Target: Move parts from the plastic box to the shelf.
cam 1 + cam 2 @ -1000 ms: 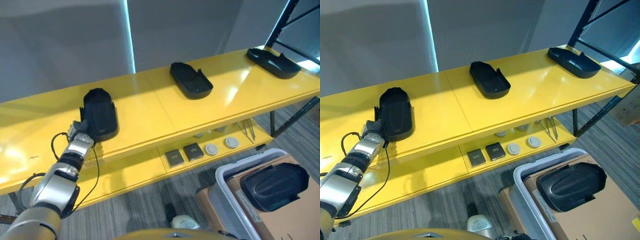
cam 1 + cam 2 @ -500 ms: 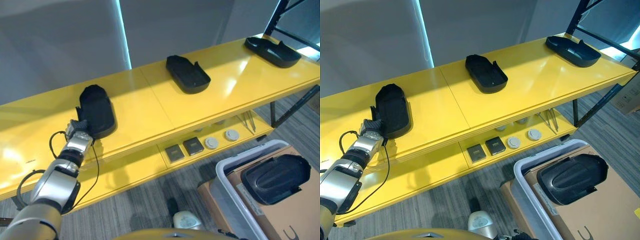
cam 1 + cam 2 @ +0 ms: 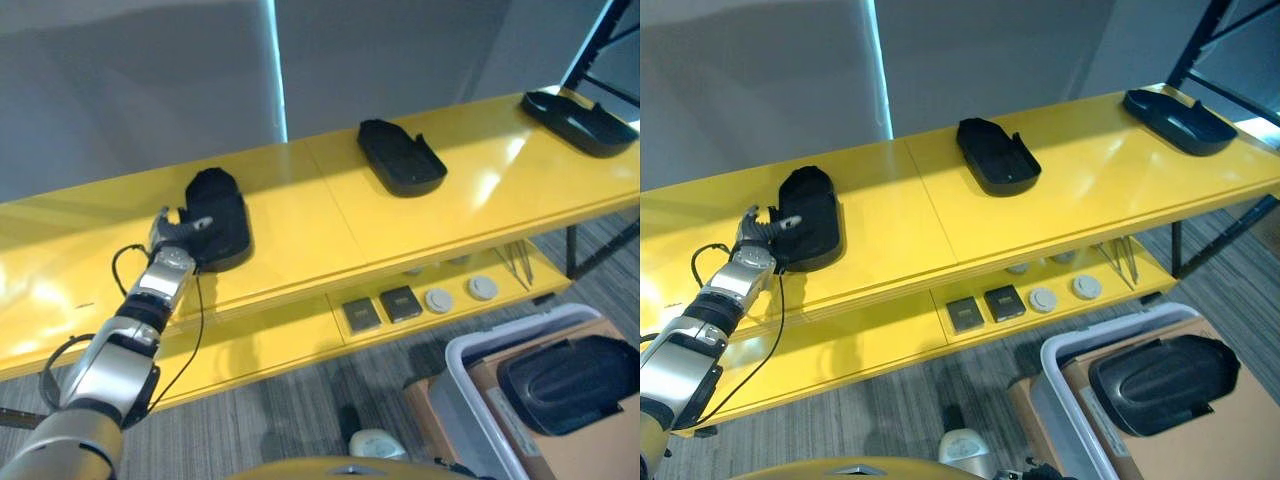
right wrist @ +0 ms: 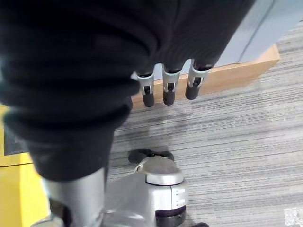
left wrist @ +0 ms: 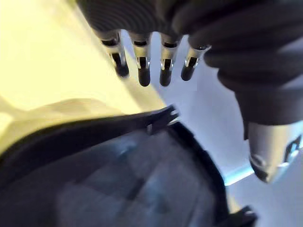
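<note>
Yellow shelf stood against a grey wall, three black parts spaced along its top, likely for even layout. We saw the left hand at the near end of the leftmost part, fingers straight and spread, holding nothing; we judged that part already set down. Left arm reached up and forward. Right hand hung relaxed over the floor, empty. One more part lay in the plastic box

Workshop or storeroom — yellow shelf, grey carpet floor, plastic box
</note>
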You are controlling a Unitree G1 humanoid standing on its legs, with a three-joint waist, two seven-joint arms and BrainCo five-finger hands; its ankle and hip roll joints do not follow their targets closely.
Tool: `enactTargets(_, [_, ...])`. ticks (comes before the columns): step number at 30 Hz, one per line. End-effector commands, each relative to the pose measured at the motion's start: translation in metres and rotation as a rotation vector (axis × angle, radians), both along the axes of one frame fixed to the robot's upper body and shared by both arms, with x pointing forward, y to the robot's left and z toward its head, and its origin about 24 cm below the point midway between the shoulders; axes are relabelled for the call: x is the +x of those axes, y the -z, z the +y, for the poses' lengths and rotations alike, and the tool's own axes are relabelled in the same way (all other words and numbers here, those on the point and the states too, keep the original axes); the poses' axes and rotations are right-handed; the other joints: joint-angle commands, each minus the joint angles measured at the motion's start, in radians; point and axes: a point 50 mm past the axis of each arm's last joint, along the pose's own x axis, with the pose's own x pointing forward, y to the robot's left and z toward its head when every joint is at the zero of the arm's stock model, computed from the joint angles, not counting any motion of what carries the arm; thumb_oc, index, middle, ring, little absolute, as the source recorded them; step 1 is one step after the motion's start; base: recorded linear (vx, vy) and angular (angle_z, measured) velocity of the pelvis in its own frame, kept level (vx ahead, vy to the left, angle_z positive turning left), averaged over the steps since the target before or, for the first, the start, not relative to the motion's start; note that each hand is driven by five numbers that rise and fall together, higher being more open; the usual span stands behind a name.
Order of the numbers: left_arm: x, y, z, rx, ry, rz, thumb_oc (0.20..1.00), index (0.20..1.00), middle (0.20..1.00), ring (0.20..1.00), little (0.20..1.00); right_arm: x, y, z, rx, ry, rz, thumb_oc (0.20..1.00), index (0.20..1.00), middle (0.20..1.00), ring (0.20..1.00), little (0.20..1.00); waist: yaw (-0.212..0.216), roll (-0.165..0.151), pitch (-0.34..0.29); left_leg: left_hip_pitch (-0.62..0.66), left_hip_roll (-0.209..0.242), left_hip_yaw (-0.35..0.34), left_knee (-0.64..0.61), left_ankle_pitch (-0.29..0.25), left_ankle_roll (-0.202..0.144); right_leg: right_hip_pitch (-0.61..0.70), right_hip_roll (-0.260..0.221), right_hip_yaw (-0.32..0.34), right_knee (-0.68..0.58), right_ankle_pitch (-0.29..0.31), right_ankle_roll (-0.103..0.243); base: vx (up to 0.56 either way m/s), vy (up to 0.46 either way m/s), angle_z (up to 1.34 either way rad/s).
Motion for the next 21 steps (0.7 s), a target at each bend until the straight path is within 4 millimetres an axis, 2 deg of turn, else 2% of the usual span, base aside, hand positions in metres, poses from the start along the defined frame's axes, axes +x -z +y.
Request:
enactTargets(1, [-0.002,-0.056,0.026,0.055,-0.005,-0.245,1.000,1.000,1.000,1.000,1.000,-0.007,0.001,-0.005,-0.030,-0.027,0.037,1.000,1.000,1.000,1.000,1.000,0.014,-0.002,-0.018,-0.072,0.025,-0.056,0.056,0.013,0.007,0.045,-0.009,-0.004,0.096,-0.153,0.050,-0.02,0.012,0.24])
enactTargets(3, [-0.013,-0.075,0.021,0.032,0.094,-0.340,1.000,1.000,1.000,1.000,1.000,-0.007,0.001,-0.003,-0.023,-0.005,0.029,1.000,1.000,1.000,1.000,1.000,0.038,-0.006,-0.016,-0.072,0.023,-0.071,0.053,0.013,0.007,0.054,-0.011,-0.015,0.089,-0.152,0.049,-0.01,0.007,0.26])
enactTargets(6, [-0.035,-0.083,0.000,-0.088,0.347,-0.388,1.000,1.000,1.000,1.000,1.000,-0.008,0.003,0.003,-0.010,0.032,0.016,1.000,1.000,1.000,1.000,1.000,0.071,-0.011,-0.013,-0.072,0.021,-0.090,0.048,0.012,0.007,0.065,-0.016,-0.032,0.083,-0.152,0.049,-0.01,-0.002,0.24])
enactTargets(7, [-0.042,-0.080,-0.007,-0.134,0.421,-0.378,1.000,1.000,1.000,1.000,1.000,-0.009,0.003,0.005,-0.008,0.039,0.013,1.000,1.000,1.000,1.000,1.000,0.077,-0.011,-0.013,-0.072,0.021,-0.095,0.048,0.012,0.007,0.067,-0.017,-0.036,0.082,-0.152,0.050,-0.01,0.002,0.18])
enactTargets(9, [-0.062,-0.066,-0.037,-0.322,0.702,-0.304,1.000,1.000,1.000,1.000,1.000,-0.009,0.003,0.008,-0.002,0.060,-0.001,1.000,1.000,1.000,1.000,1.000,0.101,-0.014,-0.008,-0.076,0.020,-0.108,0.050,0.011,0.007,0.073,-0.020,-0.047,0.081,-0.151,0.050,-0.02,0.010,0.13])
enactTargets(12, [-0.091,-0.032,-0.058,-0.569,0.890,-0.162,1.000,1.000,1.000,1.000,1.000,-0.008,0.002,0.007,-0.005,0.076,-0.010,1.000,1.000,1.000,1.000,1.000,0.123,-0.010,-0.002,-0.079,0.019,-0.113,0.050,0.015,0.005,0.077,-0.019,-0.055,0.076,-0.143,0.051,-0.02,0.031,0.18])
enactTargets(14, [-0.098,-0.018,-0.059,-0.627,0.907,-0.109,0.655,0.655,0.655,0.655,0.655,-0.009,0.001,0.005,-0.010,0.077,-0.008,1.000,1.000,1.000,1.000,1.000,0.126,-0.010,-0.002,-0.081,0.019,-0.112,0.051,0.016,0.006,0.077,-0.019,-0.054,0.074,-0.140,0.051,-0.01,0.034,0.01])
enactTargets(15, [-0.104,-0.004,-0.060,-0.693,0.919,-0.063,0.285,0.285,0.285,0.285,0.285,-0.010,0.001,0.004,-0.014,0.083,-0.007,1.000,1.000,1.000,1.000,1.000,0.130,-0.011,0.000,-0.083,0.019,-0.111,0.051,0.018,0.007,0.076,-0.020,-0.053,0.071,-0.138,0.053,0.00,0.000,0.00])
enactTargets(16, [-0.106,0.000,-0.060,-0.700,0.923,-0.056,0.200,0.200,0.200,0.200,0.200,-0.011,0.001,0.003,-0.017,0.083,-0.006,1.000,1.000,1.000,1.000,1.000,0.132,-0.011,0.000,-0.085,0.018,-0.110,0.051,0.018,0.007,0.075,-0.021,-0.053,0.070,-0.137,0.054,-0.02,0.032,-0.03])
enactTargets(18, [-0.110,0.008,-0.061,-0.737,0.928,-0.056,0.200,0.200,0.200,0.200,0.200,-0.013,0.001,0.000,-0.023,0.081,0.000,1.000,1.000,1.000,1.000,1.000,0.135,-0.012,0.002,-0.087,0.017,-0.108,0.052,0.019,0.010,0.073,-0.023,-0.052,0.069,-0.134,0.054,-0.01,0.011,-0.02])
enactTargets(20, [-0.114,0.008,-0.060,-0.701,0.926,-0.123,0.200,0.200,0.200,0.200,0.200,-0.016,0.001,-0.001,-0.026,0.084,0.007,1.000,1.000,1.000,1.000,1.000,0.139,-0.015,0.004,-0.089,0.016,-0.109,0.052,0.018,0.011,0.073,-0.024,-0.053,0.066,-0.132,0.055,0.00,0.000,0.00])
enactTargets(21, [-0.114,0.014,-0.061,-0.687,0.896,-0.128,0.200,0.200,0.200,0.200,0.200,-0.020,0.003,0.002,-0.026,0.084,0.014,1.000,1.000,1.000,1.000,1.000,0.139,-0.021,0.005,-0.087,0.015,-0.108,0.050,0.019,0.011,0.075,-0.026,-0.052,0.064,-0.127,0.056,0.00,0.000,0.00])
